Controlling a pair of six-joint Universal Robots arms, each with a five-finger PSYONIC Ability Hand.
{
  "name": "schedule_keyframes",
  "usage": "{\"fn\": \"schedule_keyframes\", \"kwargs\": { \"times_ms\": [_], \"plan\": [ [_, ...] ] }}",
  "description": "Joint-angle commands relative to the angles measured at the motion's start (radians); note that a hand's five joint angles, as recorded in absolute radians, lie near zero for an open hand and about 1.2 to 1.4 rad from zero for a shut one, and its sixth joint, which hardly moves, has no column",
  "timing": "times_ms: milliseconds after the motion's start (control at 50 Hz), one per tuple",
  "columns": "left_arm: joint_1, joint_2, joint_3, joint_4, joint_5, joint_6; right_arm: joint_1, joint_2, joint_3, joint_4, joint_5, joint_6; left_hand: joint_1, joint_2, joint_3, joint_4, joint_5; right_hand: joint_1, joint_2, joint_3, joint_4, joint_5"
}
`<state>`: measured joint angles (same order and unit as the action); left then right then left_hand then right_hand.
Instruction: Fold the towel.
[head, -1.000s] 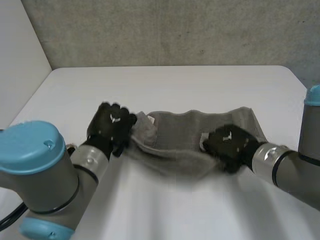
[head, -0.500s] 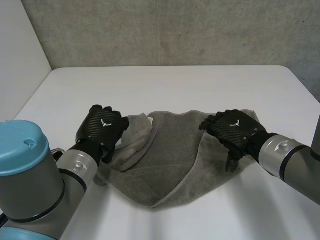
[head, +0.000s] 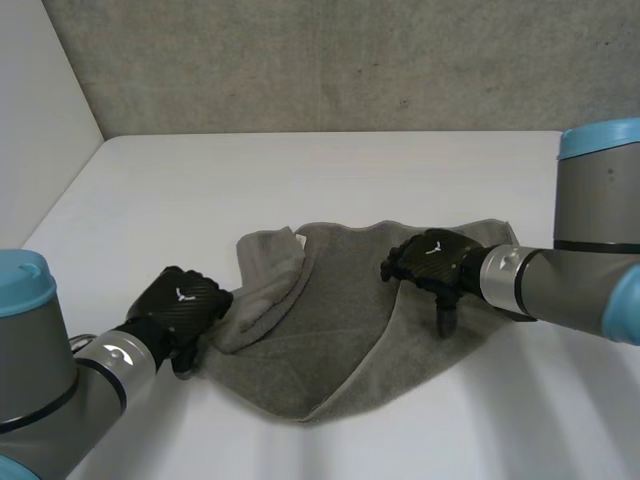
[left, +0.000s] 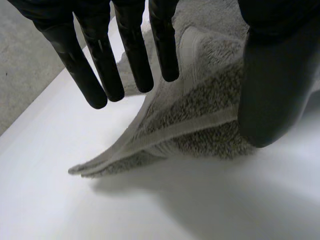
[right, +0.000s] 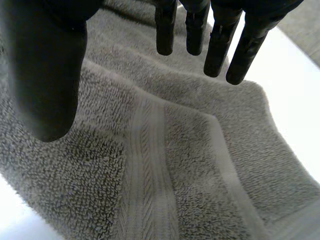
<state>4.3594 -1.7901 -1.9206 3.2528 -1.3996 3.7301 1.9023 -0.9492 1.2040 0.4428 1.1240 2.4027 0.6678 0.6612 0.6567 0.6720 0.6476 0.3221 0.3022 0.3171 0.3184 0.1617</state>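
One rumpled towel lies lengthwise, side-to-side, across the table.

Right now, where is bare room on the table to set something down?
Bare: the white table between the crumpled grey towel and the far concrete wall, and the near edge. Crowded: mid-table, black left hand and right hand at the towel's ends.

White table; grey towel lies rumpled on it (left part folded over).
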Motion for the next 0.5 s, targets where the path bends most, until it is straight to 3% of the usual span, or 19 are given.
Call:
{"fn": "schedule_keyframes", "kwargs": {
  "times_ms": [20,260,500],
  "plan": [
    [0.083,-0.012,-0.008,0.002,0.068,0.001,0.012,0.099,-0.07,0.008,-0.02,-0.002,-0.079,-0.072,-0.067,-0.083,-0.233,0.092,0.112,0.097,0.095,0.078],
    [0.092,-0.012,-0.015,-0.01,0.111,0.007,0.032,0.118,-0.083,0.01,-0.067,0.004,-0.067,-0.06,-0.056,-0.071,-0.221,0.309,0.329,0.314,0.313,0.295],
    [0.123,-0.051,-0.023,-0.01,0.134,0.117,0.052,0.132,-0.073,0.013,-0.069,-0.002,0.068,0.075,0.079,0.064,-0.086,0.394,0.414,0.399,0.398,0.38]
  ]
}}
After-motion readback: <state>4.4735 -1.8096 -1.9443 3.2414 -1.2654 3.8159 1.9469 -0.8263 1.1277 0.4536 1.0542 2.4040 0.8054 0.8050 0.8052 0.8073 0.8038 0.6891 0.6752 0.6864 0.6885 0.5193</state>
